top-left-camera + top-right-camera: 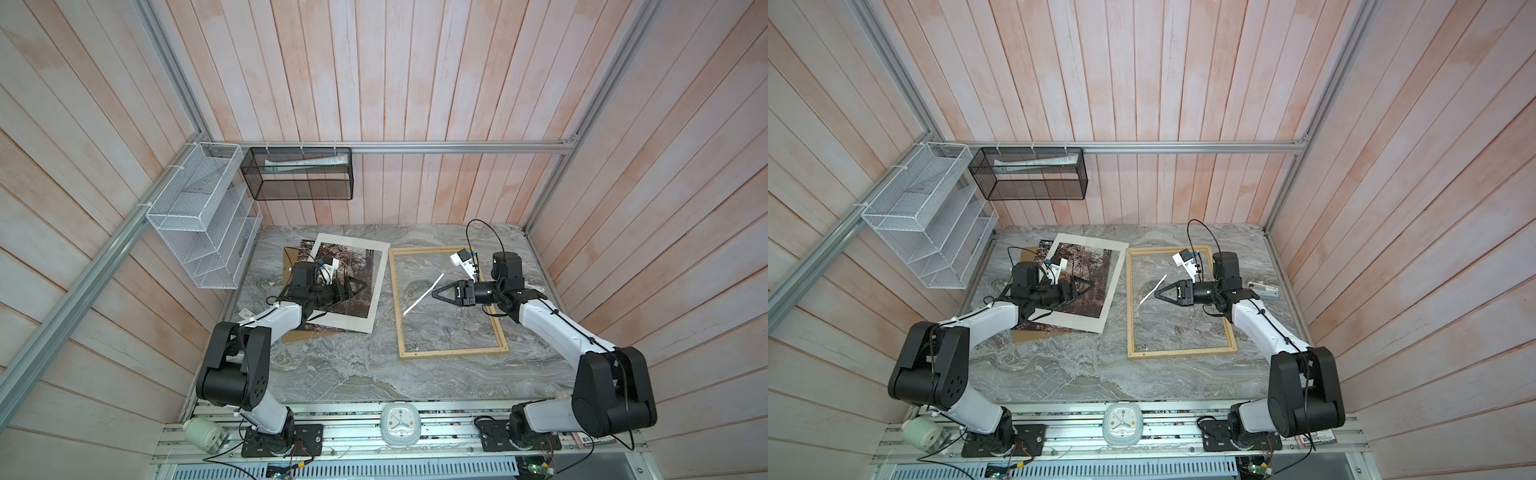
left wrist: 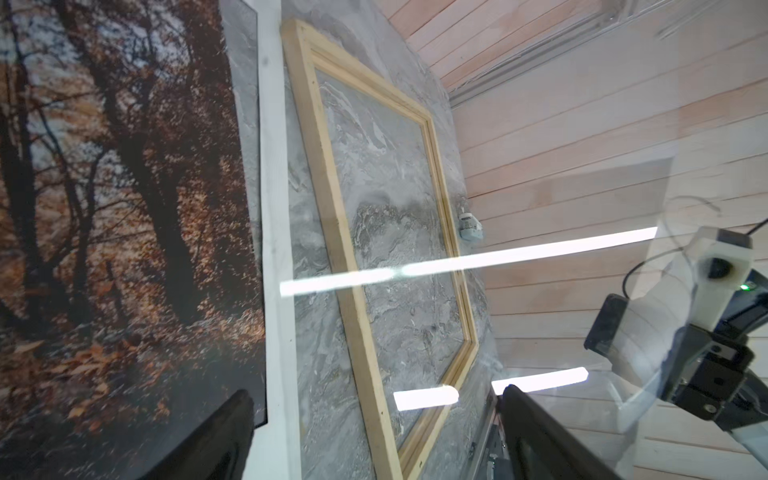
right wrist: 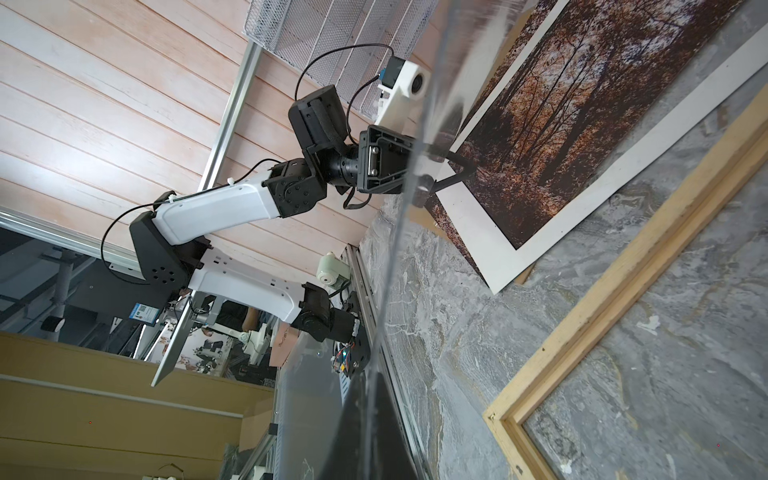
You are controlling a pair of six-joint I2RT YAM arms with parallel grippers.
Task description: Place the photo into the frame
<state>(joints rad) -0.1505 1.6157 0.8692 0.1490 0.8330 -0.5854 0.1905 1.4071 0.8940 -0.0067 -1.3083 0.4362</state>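
The photo (image 1: 361, 266) (image 1: 1096, 266) (image 2: 124, 208) (image 3: 561, 104), an autumn forest print, lies at the left under a white mat (image 1: 376, 291) on a brown backing board (image 1: 299, 334). The pale wood frame (image 1: 453, 353) (image 1: 1183, 353) (image 2: 328, 187) (image 3: 623, 286) lies flat to its right. My left gripper (image 1: 359, 286) (image 1: 1084, 286) (image 2: 376, 392) hovers open over the photo, jaws wide. My right gripper (image 1: 435, 293) (image 1: 1158, 294) (image 3: 374, 386) is shut on a clear sheet (image 1: 424, 295) (image 2: 540, 257) (image 3: 399, 249) held above the frame. The sheet reaches toward the left fingers; contact cannot be told.
A white wire rack (image 1: 199, 232) and a black mesh basket (image 1: 299, 174) hang on the walls at the back left. A small white device (image 1: 1262, 291) lies right of the frame. A clock (image 1: 400, 424) and a white jar (image 1: 203, 432) sit on the front rail.
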